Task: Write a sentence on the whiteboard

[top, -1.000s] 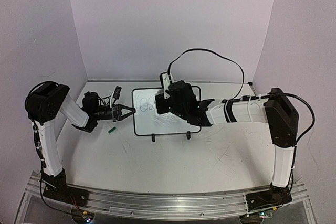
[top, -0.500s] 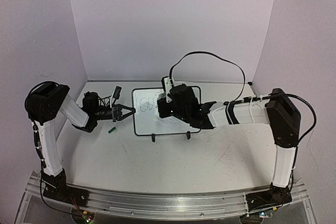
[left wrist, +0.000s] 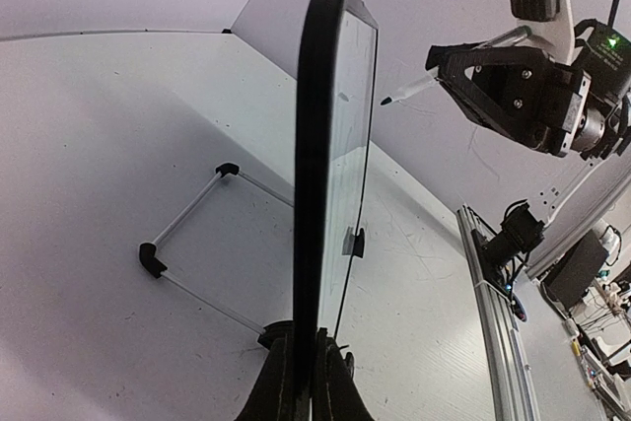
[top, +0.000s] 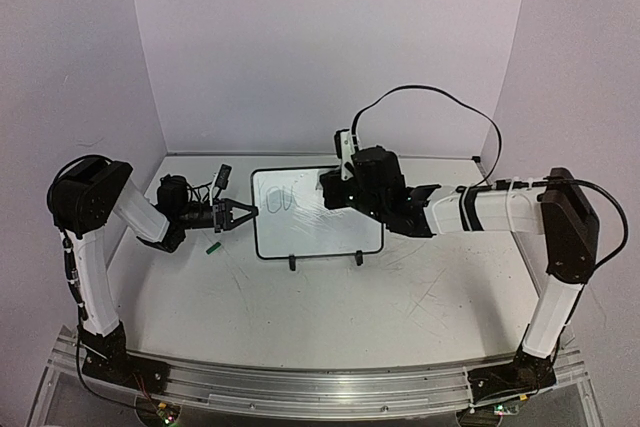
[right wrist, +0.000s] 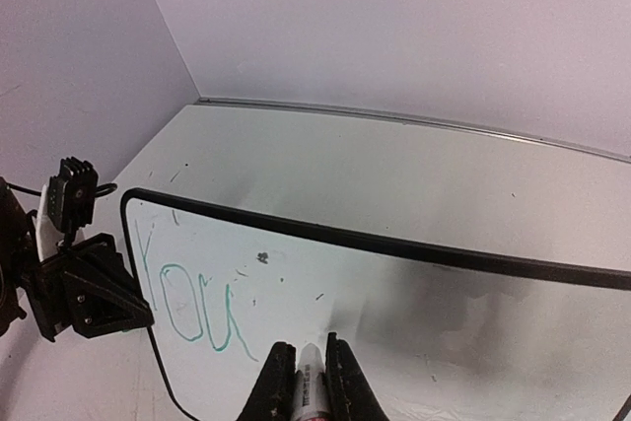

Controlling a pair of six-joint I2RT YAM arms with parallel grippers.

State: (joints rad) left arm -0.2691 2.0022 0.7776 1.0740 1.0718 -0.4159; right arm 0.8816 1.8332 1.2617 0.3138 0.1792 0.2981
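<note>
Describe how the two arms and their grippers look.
The left arm and right arm have white links with black joint housings. A black cable loops above the right wrist. The left gripper and right gripper are black, with angular two-finger jaws.

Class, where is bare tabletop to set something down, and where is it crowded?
Free: the wide tabletop between the whiteboard's feet and the arm bases. Crowded: the whiteboard's left edge, clamped by the left gripper beside a green cap; the right gripper's marker near its face.
</note>
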